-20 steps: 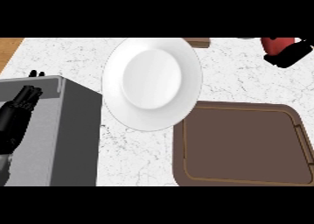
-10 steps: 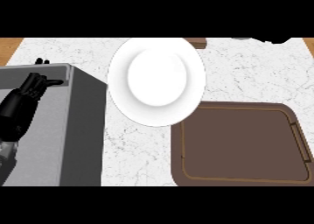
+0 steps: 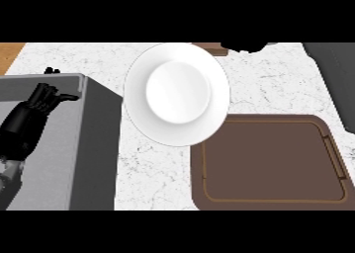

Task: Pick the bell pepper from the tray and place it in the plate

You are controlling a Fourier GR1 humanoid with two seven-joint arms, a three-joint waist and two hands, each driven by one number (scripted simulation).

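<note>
The white plate (image 3: pixel 177 94) lies on the marble counter at the upper middle, with nothing on it. The brown tray (image 3: pixel 271 165) sits to its lower right, overlapped by the plate's rim, and holds nothing. No bell pepper shows in the head view. A black bit of my right hand (image 3: pixel 244 47) pokes in at the picture's top edge, just beyond the plate's far right rim; most of it is cut off. My left hand (image 3: pixel 35 112) rests open at the left, fingers up, over the grey block.
A raised grey block (image 3: pixel 70 148) fills the left side. A small brown object (image 3: pixel 210 48) peeks out behind the plate's far rim. A dark grey shape (image 3: pixel 344 84) runs down the right edge. Wood surface (image 3: pixel 5 54) shows at the upper left corner.
My right hand, which held the red pepper at the upper right a second ago, moved left along the top edge; the pepper is out of sight now. The left hand shifted slightly.
</note>
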